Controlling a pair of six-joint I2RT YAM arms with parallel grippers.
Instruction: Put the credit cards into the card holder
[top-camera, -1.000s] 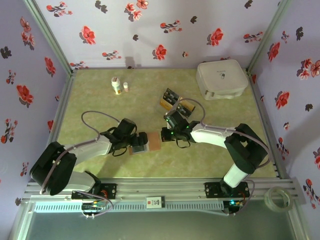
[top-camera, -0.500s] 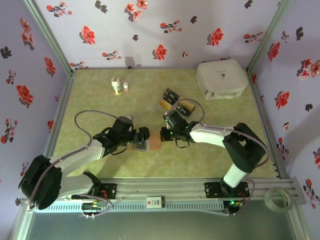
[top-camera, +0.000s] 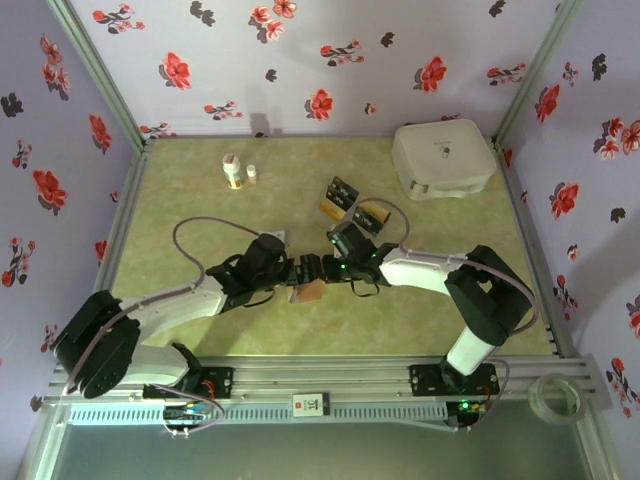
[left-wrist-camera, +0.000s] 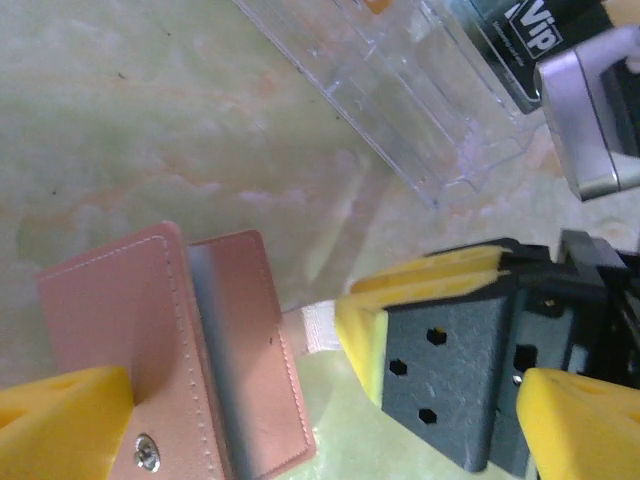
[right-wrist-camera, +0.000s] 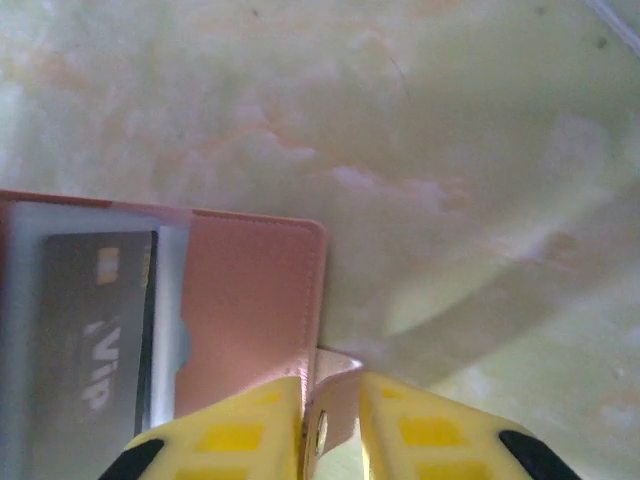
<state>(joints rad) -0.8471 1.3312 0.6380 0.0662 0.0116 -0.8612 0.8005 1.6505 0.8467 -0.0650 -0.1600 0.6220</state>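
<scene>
The reddish-brown card holder (top-camera: 306, 291) lies mid-table between both grippers. In the right wrist view the card holder (right-wrist-camera: 250, 300) is folded open, with a black card (right-wrist-camera: 95, 330) in its clear sleeve. My right gripper (right-wrist-camera: 332, 420) has its jaws slightly parted around the holder's snap tab, which sits loosely between them. My left gripper (left-wrist-camera: 320, 430) stands wide open over the card holder (left-wrist-camera: 170, 340), facing the right gripper (left-wrist-camera: 450, 350). More black and gold credit cards (top-camera: 342, 192) stand in the clear tray (top-camera: 360, 210).
A large white case (top-camera: 443, 158) sits at the back right. Two small bottles (top-camera: 232, 170) stand at the back left. The clear tray (left-wrist-camera: 400, 90) is just beyond the holder. Frame rails border the table on both sides.
My left arm has swung right, bringing its open gripper up over the holder, near the right gripper. The right jaws, shut on the tab before, have parted a little.
</scene>
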